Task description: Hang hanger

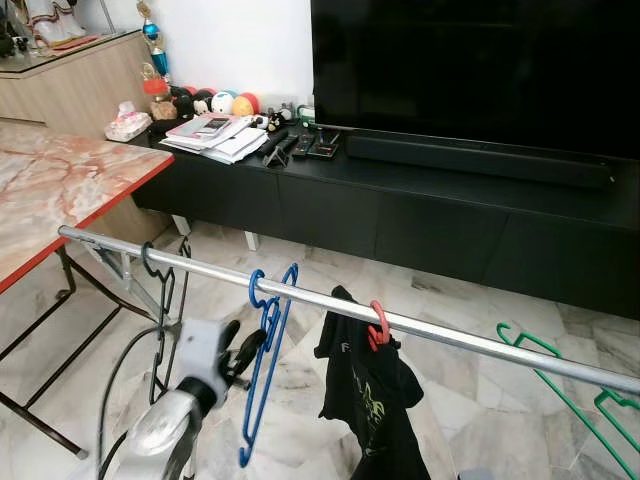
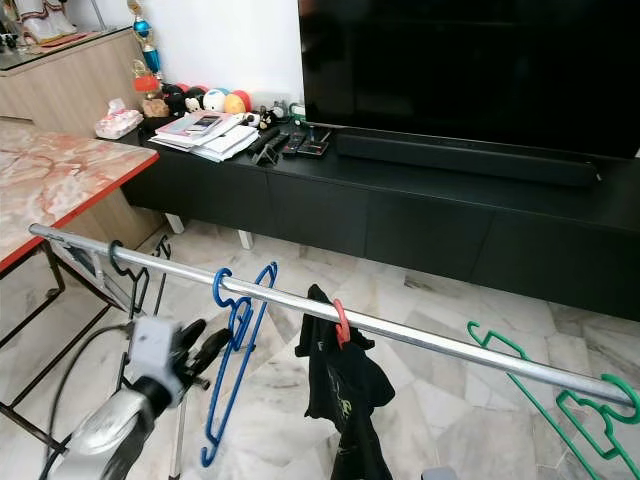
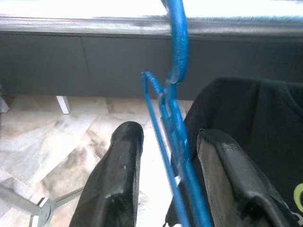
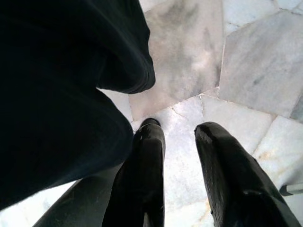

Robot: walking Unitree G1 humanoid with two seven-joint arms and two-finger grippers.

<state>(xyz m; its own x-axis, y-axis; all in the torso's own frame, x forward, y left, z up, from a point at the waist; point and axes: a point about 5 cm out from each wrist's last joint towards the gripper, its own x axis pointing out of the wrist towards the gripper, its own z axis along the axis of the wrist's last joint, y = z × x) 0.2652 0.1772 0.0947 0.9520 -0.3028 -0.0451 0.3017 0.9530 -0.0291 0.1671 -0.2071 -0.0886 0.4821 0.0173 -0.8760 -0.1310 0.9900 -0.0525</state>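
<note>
A long silver rail [image 1: 330,303] is seen running across the room, and a blue hanger [image 1: 266,345] is hooked over it by its curved top. The left tool [image 1: 243,352] is held up just beside the blue hanger, and in the left wrist view its two black fingers [image 3: 113,184] are spread apart with the thin blue bars [image 3: 175,156] of the hanger between them, not squeezed. A black shirt [image 1: 368,400] is hung on a red hanger [image 1: 378,326] just to the right of the blue one. A black hanger [image 1: 160,290] is hooked on the rail to the left, and a green hanger [image 1: 570,385] is seen at the far right end. The right tool [image 4: 180,142] is pointed down at the pale marble floor [image 4: 246,71] beside dark cloth, and its fingers are held apart with nothing between them. A marble-topped desk [image 1: 60,190] is seen on the left, and a big dark television [image 1: 470,70] is set on a low black cabinet [image 1: 400,220] behind the rail
</note>
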